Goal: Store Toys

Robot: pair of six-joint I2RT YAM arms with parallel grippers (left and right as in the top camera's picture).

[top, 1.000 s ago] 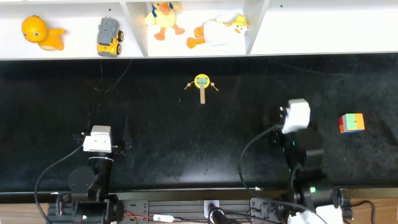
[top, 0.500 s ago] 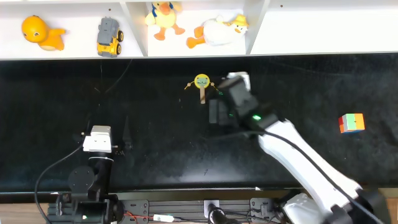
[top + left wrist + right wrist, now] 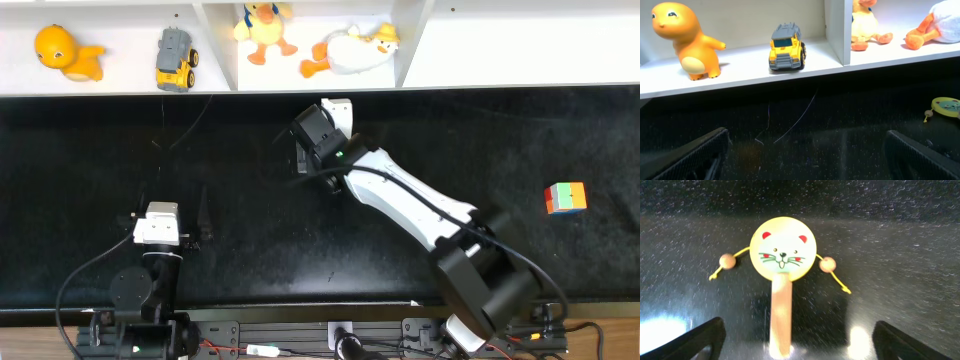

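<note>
Near the desk's (image 3: 100, 150) 12 o'clock edge, the open right claw (image 3: 797, 330) hangs over the cat drum (image 3: 782, 247), which looks light; pinch its stiff stick (image 3: 781, 310).

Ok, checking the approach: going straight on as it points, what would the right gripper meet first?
Probably the cat-face rattle drum on the table, framed by the open right gripper; depth unclear.

Black table (image 3: 250, 230) bears a rattle (image 3: 782, 255) and colour cube (image 3: 565, 197); white shelf (image 3: 500, 50) holds orange figure (image 3: 65, 52), truck (image 3: 176, 58), ducks (image 3: 265, 30).

Yellow cat-face rattle drum (image 3: 782, 255) lying flat, wooden handle, beaded strings, multicoloured cube (image 3: 565, 197) well apart
</note>
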